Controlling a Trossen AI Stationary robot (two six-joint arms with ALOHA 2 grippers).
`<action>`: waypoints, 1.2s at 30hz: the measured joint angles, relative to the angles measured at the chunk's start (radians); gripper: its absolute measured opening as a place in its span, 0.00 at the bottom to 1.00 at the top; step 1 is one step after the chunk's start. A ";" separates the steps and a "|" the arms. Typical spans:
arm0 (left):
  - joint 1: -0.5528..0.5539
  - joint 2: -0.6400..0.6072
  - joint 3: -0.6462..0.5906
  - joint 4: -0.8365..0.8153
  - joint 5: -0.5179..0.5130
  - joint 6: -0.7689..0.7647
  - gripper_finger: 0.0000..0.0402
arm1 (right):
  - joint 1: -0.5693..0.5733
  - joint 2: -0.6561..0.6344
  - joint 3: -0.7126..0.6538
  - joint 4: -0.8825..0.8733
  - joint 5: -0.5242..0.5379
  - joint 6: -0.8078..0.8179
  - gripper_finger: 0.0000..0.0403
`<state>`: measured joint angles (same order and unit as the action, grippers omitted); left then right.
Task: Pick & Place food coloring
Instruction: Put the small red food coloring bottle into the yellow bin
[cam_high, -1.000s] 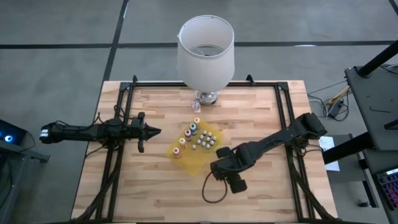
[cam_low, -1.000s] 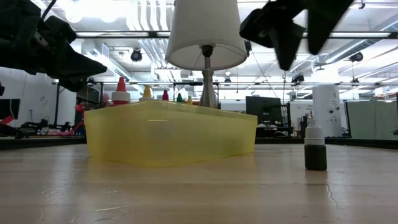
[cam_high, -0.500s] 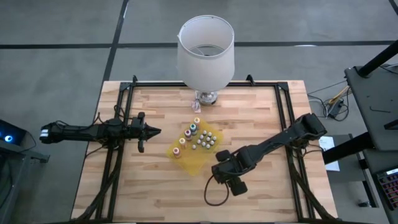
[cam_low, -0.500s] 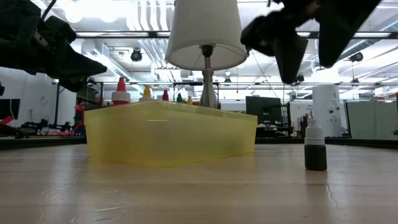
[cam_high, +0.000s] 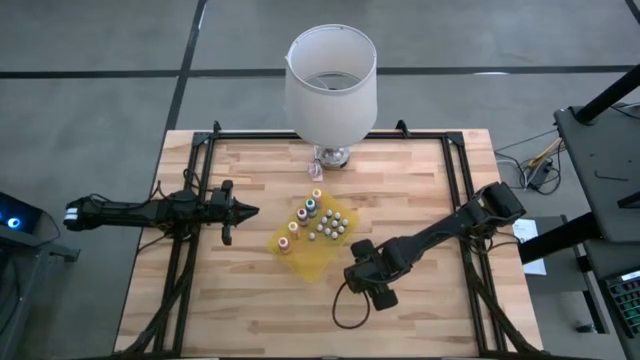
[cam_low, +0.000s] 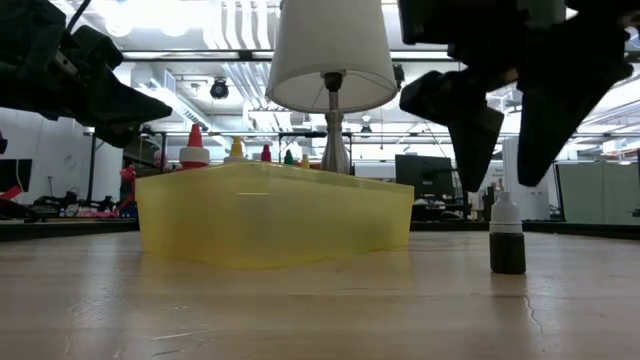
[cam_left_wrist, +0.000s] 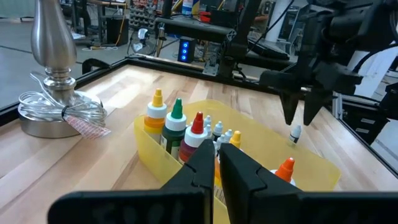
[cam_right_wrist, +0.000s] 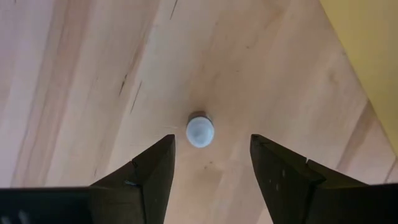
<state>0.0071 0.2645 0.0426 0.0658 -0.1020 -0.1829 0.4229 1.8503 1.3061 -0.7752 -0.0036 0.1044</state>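
One dark food coloring bottle (cam_low: 507, 237) stands alone on the desk (cam_high: 420, 180), directly below the spread, empty right end effector (cam_low: 508, 137); the other bottles (cam_left_wrist: 177, 121) sit in the yellow tray (cam_low: 270, 212) beside it; grasping is not yet done; the left end effector (cam_high: 240, 211) waits clenched, well apart.

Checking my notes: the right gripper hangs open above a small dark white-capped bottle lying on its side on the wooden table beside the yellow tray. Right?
One slip: the small dark white-capped bottle stands upright, as the low view shows. The right gripper does hang open above it, beside the yellow tray on the wooden table.
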 joint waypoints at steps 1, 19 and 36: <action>0.000 0.000 0.000 0.000 0.000 0.000 0.00 | 0.000 0.000 -0.006 0.007 0.000 0.000 0.50; 0.000 0.000 0.000 0.000 0.000 0.000 0.00 | 0.000 0.077 -0.015 0.049 -0.003 0.000 0.50; 0.000 0.000 0.000 0.000 0.000 0.000 0.00 | 0.000 0.075 0.005 0.049 -0.035 0.027 0.38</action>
<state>0.0071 0.2644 0.0427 0.0654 -0.1021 -0.1831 0.4232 1.9255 1.3113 -0.7258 -0.0383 0.1314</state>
